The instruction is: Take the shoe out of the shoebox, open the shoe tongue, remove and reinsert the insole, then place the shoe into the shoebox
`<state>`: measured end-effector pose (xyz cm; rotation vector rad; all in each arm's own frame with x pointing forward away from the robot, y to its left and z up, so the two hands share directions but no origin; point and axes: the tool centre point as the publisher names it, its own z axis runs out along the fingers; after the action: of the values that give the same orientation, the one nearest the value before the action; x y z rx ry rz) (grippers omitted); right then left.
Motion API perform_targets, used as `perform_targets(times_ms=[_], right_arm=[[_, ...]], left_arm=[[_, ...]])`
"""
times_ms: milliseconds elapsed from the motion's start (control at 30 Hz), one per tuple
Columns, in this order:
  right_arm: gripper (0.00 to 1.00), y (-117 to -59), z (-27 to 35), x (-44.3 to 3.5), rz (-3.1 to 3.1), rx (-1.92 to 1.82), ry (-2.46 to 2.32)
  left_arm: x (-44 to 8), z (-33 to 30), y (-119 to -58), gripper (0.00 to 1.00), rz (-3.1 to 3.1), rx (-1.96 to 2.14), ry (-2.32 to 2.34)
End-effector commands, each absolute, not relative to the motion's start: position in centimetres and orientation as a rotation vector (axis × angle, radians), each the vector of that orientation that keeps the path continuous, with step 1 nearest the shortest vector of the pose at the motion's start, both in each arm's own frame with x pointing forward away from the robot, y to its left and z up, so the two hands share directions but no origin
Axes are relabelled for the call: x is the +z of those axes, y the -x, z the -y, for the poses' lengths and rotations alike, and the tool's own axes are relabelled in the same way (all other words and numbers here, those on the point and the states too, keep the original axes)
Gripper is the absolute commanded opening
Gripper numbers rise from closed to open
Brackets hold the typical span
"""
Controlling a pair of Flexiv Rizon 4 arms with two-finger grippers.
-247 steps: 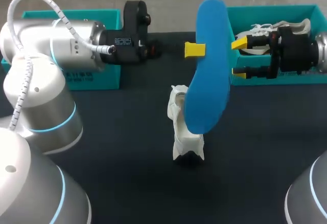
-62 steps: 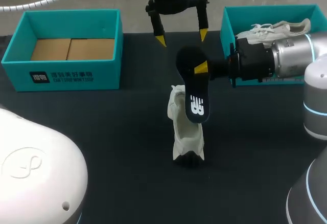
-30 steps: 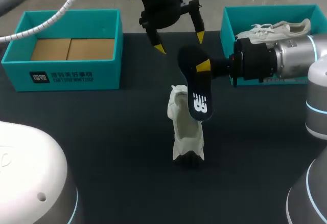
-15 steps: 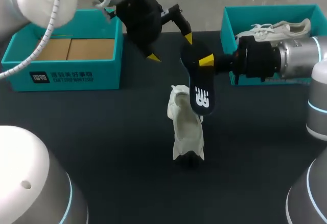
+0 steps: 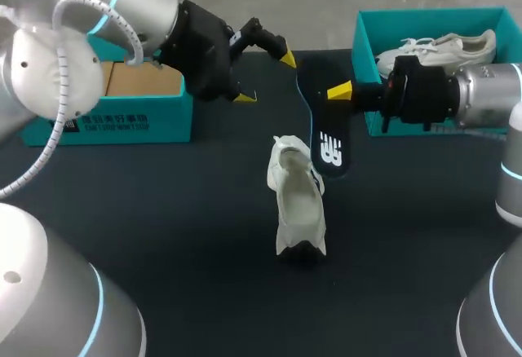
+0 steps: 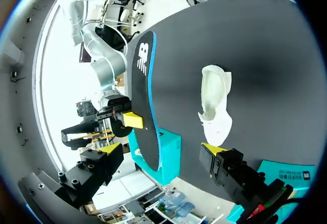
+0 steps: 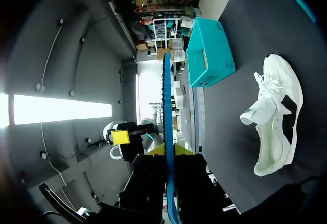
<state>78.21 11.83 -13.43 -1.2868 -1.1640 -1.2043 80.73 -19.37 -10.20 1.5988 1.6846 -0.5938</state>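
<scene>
The right claw (image 7: 168, 155) seemingly grips the blue insole (image 7: 166, 101) edge-on; beside the insole, a white shoe (image 7: 273, 116) lies on the surface (image 7: 230, 137).

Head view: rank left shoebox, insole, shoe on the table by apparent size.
1. left shoebox, largest, though partly hidden.
2. insole and shoe on the table: look alike. The insole is held up nearer the camera, so unranked.

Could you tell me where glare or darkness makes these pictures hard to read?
Head view: even light, no glare on the table. Left wrist view: white glare behind the insole. Right wrist view: dark surroundings, one bright glare patch, shoe well lit.
</scene>
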Motion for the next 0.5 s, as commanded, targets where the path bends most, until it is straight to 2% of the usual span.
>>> perform_targets(times_ms=[33, 500], right_arm=[[0.0, -77.9, -11.32, -13.04, 1.16, -1.213, 1.286], [0.0, -77.93, -11.02, -12.61, 1.127, -1.23, 1.257]], left_arm=[[-10.83, 19.15, -80.62, 1.0, -1.41, -0.808, -1.402], [-10.53, 19.33, -80.74, 1.0, -1.249, -0.846, -1.375]])
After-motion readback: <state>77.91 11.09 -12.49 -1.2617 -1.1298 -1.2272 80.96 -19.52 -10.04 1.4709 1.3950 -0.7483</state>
